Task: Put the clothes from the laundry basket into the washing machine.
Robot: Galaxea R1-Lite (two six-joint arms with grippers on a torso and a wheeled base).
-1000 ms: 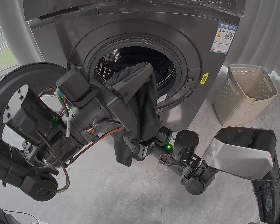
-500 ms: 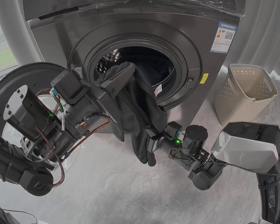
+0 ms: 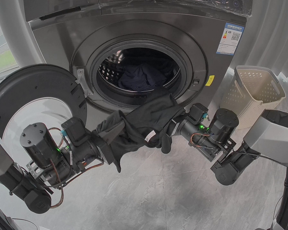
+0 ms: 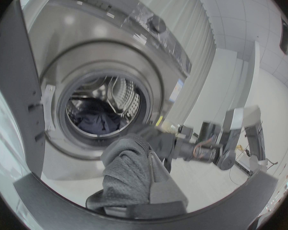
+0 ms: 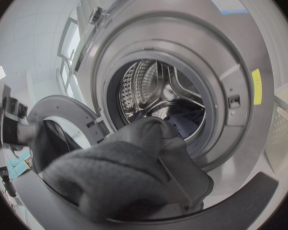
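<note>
A dark grey garment point(image 3: 144, 120) is stretched between my two grippers, just below the mouth of the washing machine point(image 3: 140, 42). My left gripper point(image 3: 110, 133) is shut on its left end, and the cloth point(image 4: 128, 173) drapes over the fingers point(image 4: 164, 189). On the right end my right gripper point(image 3: 173, 125) is shut, buried under the fabric point(image 5: 134, 170). Dark blue clothes point(image 3: 139, 77) lie inside the drum point(image 5: 156, 87). The beige laundry basket point(image 3: 256, 93) stands on the floor to the machine's right; I see nothing inside it.
The round door point(image 3: 32, 93) hangs open on the machine's left, close behind my left arm. Grey tiled floor point(image 3: 163, 195) spreads in front of the machine. A curtain point(image 3: 272, 26) hangs behind the basket.
The left gripper has dropped down and left, away from the drum mouth, and the right gripper has risen to the right. The garment went from hanging at the opening to stretched below it.
</note>
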